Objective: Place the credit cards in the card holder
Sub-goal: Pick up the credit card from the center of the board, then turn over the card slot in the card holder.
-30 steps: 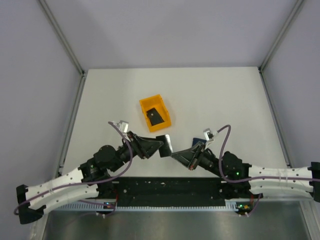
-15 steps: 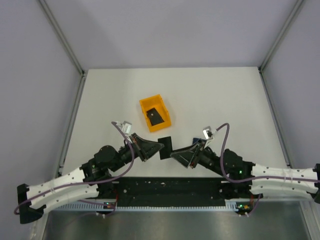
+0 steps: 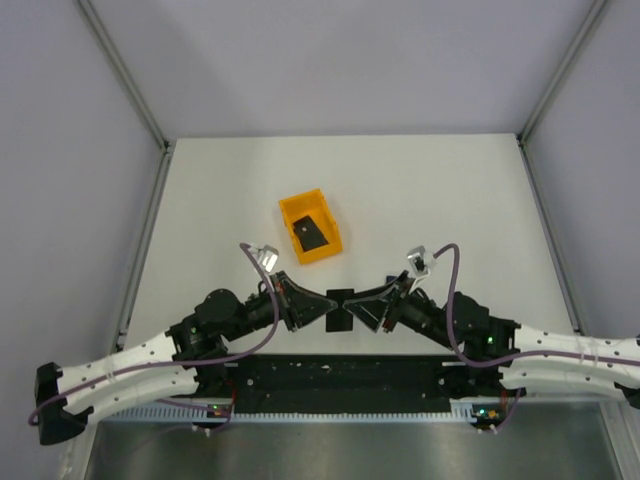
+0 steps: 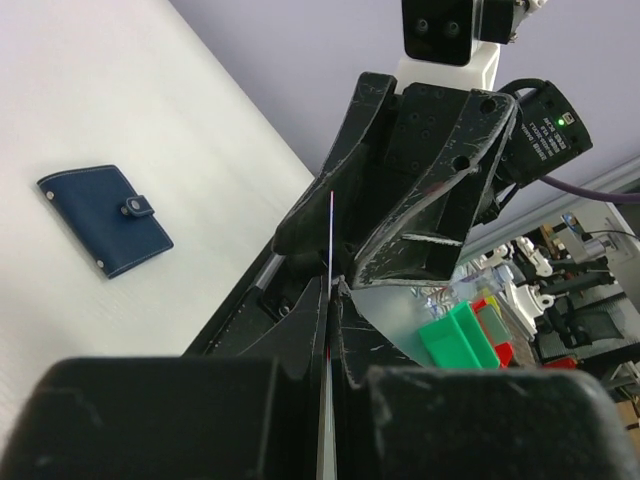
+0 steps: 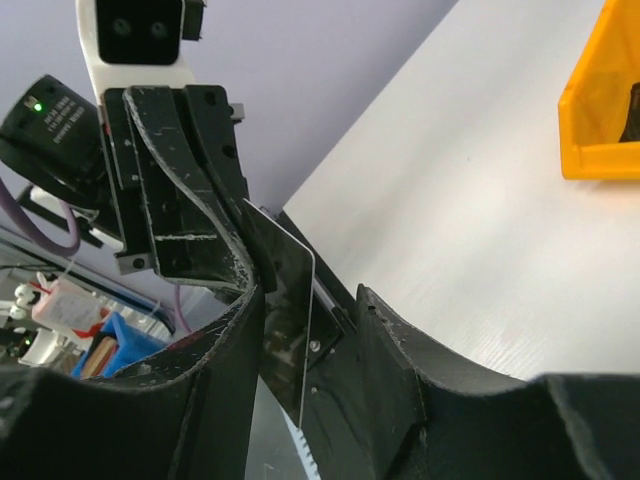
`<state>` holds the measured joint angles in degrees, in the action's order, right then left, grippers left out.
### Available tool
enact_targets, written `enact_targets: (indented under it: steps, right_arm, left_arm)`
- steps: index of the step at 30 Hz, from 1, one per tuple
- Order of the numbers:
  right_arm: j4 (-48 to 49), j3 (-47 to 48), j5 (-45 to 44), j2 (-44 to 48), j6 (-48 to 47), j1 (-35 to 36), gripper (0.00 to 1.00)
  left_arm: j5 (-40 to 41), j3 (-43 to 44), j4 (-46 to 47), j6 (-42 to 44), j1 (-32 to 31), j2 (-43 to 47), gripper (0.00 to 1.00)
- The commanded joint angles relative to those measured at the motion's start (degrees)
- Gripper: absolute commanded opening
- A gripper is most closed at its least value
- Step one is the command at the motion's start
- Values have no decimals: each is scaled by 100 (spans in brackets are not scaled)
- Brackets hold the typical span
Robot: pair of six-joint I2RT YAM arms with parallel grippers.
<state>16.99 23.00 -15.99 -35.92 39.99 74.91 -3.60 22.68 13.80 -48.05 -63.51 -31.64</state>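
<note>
Pinching a black card point(image 5: 287, 318) by one end between the left fingers point(image 5: 190, 220), pressed together flat on its faces. Holding it off the tabletop point(image 3: 450, 200), above the near edge, close to the arm bases. Edge-on to the left wrist camera, a mere thin line there.

Around the card's other end, the right fingers point(image 5: 425, 375), spread wider than the card is thick. Clear gap on one side; on the other side, close against the finger, touching or not impossible to tell. Both sets of fingers tip to tip, facing each other.

Farther back on the tabletop, in the orange bin point(image 3: 290, 215): a second black card point(image 3: 309, 233), lying flat, well apart from the fingers.

Flat on the tabletop in the left wrist view: the navy wallet point(image 4: 105, 220), folded closed with its snap tab over the edge, apart from both arms. Only a bit of it shows in the top view, beside the right gripper.
</note>
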Motion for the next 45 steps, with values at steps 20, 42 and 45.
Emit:
enact_targets:
  steps: [20,42,45]
  right_arm:
    - [137,266,562,-213,-114,-56,19]
    - [-5733,1856,-2183,-616,1512,-1108,0]
    - [-5716,1857,-1313,-1047,1451,-1803,0]
  left_arm:
    - [70,123,298,200,-21,44,0]
    - [1564,536,-1582,631,-13,-1484,78]
    - [1415,571,-1442,639,-4,-1871,75]
